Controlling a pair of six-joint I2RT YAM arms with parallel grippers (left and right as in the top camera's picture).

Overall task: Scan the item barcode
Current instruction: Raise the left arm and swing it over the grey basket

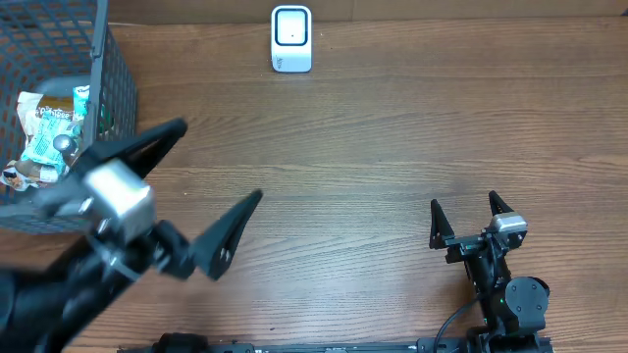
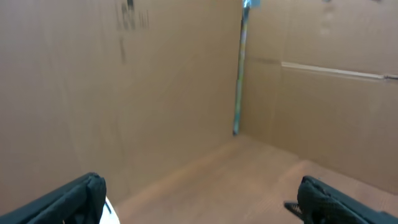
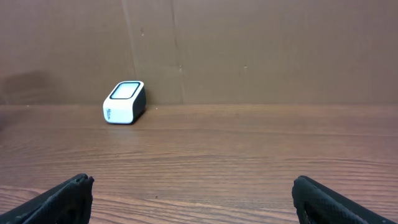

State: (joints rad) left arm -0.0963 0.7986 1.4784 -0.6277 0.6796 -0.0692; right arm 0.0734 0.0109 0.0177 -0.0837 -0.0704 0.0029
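Overhead, the light falls even and bright, with a soft sheen on the table at upper centre. The left arm looms at lower left, soft and out of focus. The left wrist view is smeared throughout, cardboard wall washed pale, possibly motion blur. The right wrist view is dimmer but crisp, the scanner top glows white, and a faint shadow sits at upper left.

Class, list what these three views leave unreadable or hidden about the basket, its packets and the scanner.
- Overhead: barcodes on the packets are too small to read; the basket is cut by the left edge and partly covered by the left arm.
- Left wrist: blurred; cardboard walls and the table top show.
- Right wrist: the scanner markings are too small.
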